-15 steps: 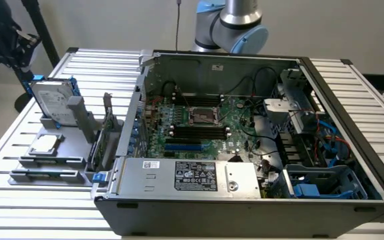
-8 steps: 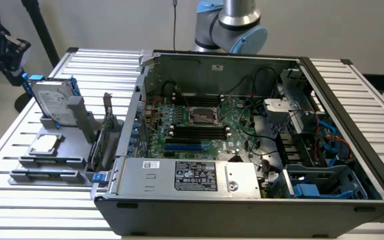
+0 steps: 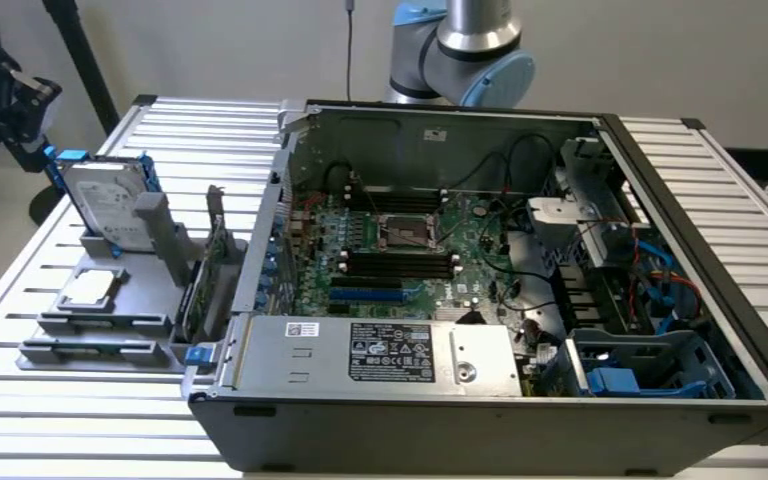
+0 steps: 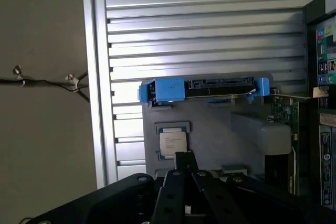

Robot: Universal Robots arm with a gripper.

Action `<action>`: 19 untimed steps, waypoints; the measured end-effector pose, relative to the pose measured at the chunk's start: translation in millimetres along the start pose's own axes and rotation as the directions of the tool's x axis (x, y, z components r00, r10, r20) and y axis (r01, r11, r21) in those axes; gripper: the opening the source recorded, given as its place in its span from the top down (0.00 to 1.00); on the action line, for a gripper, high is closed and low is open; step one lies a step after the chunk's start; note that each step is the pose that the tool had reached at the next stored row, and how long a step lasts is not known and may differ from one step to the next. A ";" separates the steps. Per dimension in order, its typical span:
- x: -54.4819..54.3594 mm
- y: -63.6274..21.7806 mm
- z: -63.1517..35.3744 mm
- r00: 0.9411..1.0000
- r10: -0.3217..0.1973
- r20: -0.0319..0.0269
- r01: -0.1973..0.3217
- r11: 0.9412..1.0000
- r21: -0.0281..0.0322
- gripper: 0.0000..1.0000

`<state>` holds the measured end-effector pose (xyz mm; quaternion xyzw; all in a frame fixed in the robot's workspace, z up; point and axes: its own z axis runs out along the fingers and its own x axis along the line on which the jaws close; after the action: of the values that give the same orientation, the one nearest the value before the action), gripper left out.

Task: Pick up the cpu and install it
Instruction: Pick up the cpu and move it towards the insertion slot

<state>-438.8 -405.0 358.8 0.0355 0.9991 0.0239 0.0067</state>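
end effector (image 4: pixel 183 157) | closed | tip near cpu (image 4: pixel 172 142) on grey holder (image 4: pixel 220 129)

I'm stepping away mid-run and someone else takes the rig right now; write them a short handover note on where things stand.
Tool: shut, holding nothing, poised over the cpu.
Small flat square silver-grey cpu: lying flat on the grey parts holder, outside the open black computer case.
Done: nothing picked up yet.
Left: pick-up and install; the motherboard socket has no chip in it.
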 end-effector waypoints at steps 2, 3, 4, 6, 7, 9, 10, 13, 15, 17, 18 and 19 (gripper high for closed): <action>0.0 0.0 0.0 1.000 0.000 0.000 0.000 1.000 0.000 0.89; 0.0 0.0 0.0 1.000 0.000 0.000 0.000 1.000 0.000 0.89; 0.0 0.0 0.0 1.000 0.000 0.000 0.000 1.000 0.000 0.89; 0.0 0.0 0.0 1.000 0.000 0.000 0.000 1.000 0.000 0.83; 0.0 0.0 0.0 1.000 0.000 0.000 0.000 1.000 0.000 0.83; 0.0 0.0 0.0 1.000 0.000 0.000 0.000 1.000 0.000 0.70; 0.0 0.0 0.0 1.000 0.000 0.000 0.000 1.000 0.000 0.70; 0.0 0.0 0.1 1.000 0.000 0.000 0.000 1.000 0.000 0.53; 0.1 -0.2 0.7 1.000 0.000 0.000 0.000 1.000 0.000 0.47; 0.0 -2.7 3.0 1.000 0.000 -0.002 0.000 1.000 0.000 0.41; -0.2 -5.0 4.7 1.000 0.000 -0.002 0.000 1.000 0.001 0.41; -0.4 -7.8 6.5 1.000 0.000 -0.002 0.000 1.000 0.000 0.35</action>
<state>-438.8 -412.5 351.9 0.0355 0.9991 0.0237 0.0056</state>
